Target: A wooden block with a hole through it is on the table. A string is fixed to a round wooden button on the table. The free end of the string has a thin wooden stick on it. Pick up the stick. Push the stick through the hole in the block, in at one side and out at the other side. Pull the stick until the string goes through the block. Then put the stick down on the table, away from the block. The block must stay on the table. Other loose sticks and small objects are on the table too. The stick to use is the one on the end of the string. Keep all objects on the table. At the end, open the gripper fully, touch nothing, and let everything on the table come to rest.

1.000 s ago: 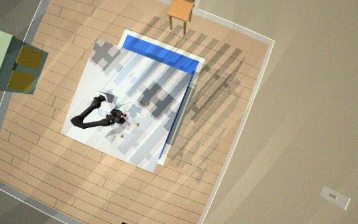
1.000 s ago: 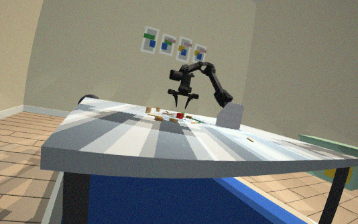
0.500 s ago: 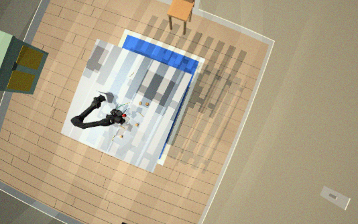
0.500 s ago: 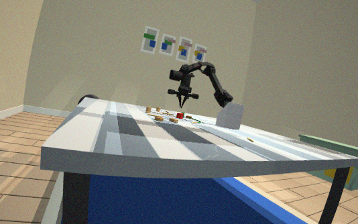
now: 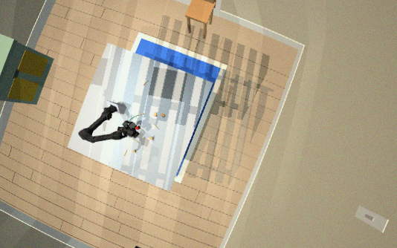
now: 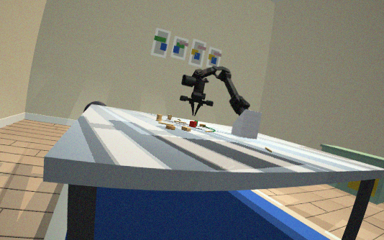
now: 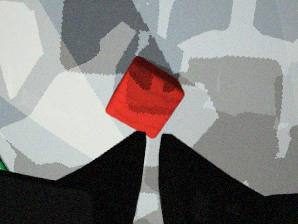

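Note:
A thin stick (image 5: 141,113) (image 6: 209,131) lies on the table at the end of the green string (image 5: 134,116) (image 6: 213,128); the string's edge shows at the left in the wrist view (image 7: 3,164). A red block (image 5: 137,128) (image 6: 193,123) (image 7: 145,100) sits on the table; no hole shows in its visible faces. My gripper (image 6: 194,114) (image 7: 152,143) is above the table, close over the red block in view, fingers nearly together with a narrow empty gap. The round button at the string's fixed end cannot be made out for certain.
Small wooden pieces (image 5: 155,114) (image 6: 159,117) and loose sticks (image 5: 156,126) (image 6: 268,149) lie around the block. One stick lies farther off. A pale upright panel (image 6: 247,124) stands by the arm's base.

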Robot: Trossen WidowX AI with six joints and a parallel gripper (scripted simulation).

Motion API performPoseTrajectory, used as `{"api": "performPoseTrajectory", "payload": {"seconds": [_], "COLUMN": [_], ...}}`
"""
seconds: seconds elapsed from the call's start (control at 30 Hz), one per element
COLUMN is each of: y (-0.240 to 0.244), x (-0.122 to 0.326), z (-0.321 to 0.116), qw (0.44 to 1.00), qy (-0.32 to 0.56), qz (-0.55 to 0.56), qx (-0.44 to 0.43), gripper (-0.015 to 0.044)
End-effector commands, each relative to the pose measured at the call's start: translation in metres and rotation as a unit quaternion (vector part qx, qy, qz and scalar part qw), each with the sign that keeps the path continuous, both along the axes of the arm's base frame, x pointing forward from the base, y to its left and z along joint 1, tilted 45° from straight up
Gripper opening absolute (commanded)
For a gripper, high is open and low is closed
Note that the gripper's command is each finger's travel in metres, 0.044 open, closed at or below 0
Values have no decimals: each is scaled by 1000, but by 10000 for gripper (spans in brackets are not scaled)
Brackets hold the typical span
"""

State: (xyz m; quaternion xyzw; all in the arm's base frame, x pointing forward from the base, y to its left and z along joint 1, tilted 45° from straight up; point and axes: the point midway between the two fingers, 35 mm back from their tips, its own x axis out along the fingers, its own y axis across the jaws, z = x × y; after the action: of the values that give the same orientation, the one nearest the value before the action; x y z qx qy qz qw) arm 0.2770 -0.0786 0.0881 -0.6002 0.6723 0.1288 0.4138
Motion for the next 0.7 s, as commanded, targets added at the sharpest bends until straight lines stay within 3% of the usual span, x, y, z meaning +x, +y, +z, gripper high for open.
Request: {"api": "performPoseTrajectory", "payload": {"seconds": [0.0, 0.17, 0.23, 0.53, 0.67], "y": [0, 0, 0, 0, 0], "x": [0, 0, 0, 0, 0], "z": [0, 0, 0, 0, 0], "qw": [1000, 1000, 1000, 1000, 1000], "qy": [0, 0, 0, 0, 0], "qz": [0, 0, 0, 0, 0], "qx": [0, 0, 0, 0, 0], "gripper": [105, 236, 241, 4, 0]}}
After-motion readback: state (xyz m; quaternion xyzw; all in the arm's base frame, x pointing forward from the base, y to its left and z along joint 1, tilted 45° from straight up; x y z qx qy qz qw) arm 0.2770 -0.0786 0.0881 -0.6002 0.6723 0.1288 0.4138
